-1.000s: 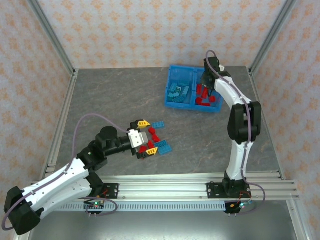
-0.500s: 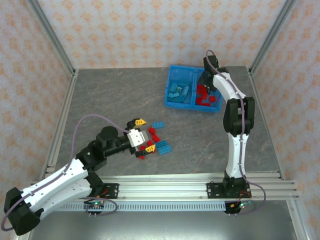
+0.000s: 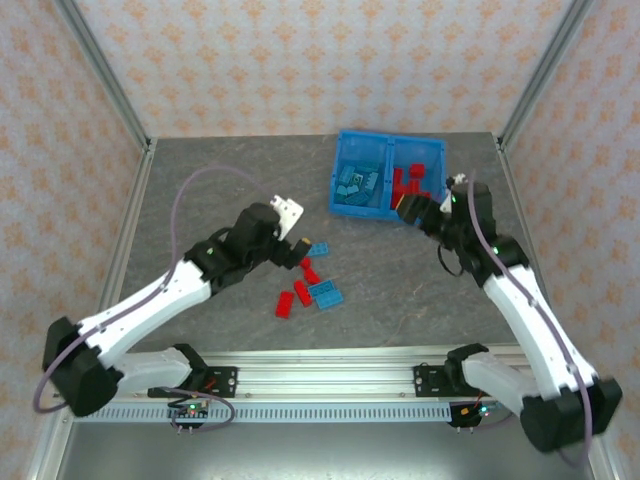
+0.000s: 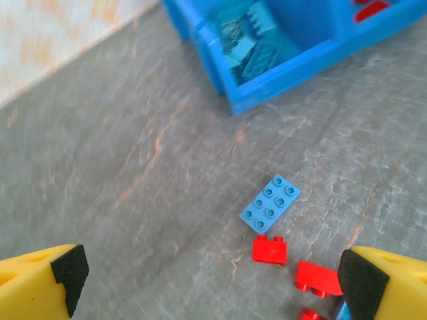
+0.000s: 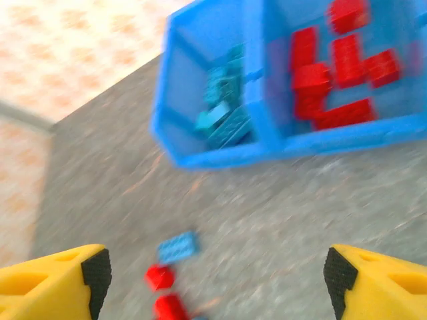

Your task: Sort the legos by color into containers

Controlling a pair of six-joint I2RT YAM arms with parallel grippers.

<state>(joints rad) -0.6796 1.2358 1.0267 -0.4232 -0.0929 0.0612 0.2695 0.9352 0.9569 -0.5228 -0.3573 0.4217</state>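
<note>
While most legos already lie sorted in the bin (image 3: pixel 335 178) at 1 o'clock on the table (image 3: pixel 220 190), a small pile is left loose near the middle, at 7 o'clock from the bin. Light blue ones sit in the left compartment (image 3: pixel 362 152) and red ones in the right compartment (image 3: pixel 428 156); I can make out no stray colour in either. On the table I count three blue bricks (image 3: pixel 318 249) and about four red bricks (image 3: pixel 285 302), close together.

The left gripper (image 3: pixel 297 243) hovers at 10 o'clock of the pile, its pincer wide and empty. The right gripper (image 3: pixel 408 210) hangs by the bin's near wall, at 6 o'clock of the red side, its pincer also wide with nothing between the tips.

My guess is that the job is about three-quarters done, with roughly seven picks left
</note>
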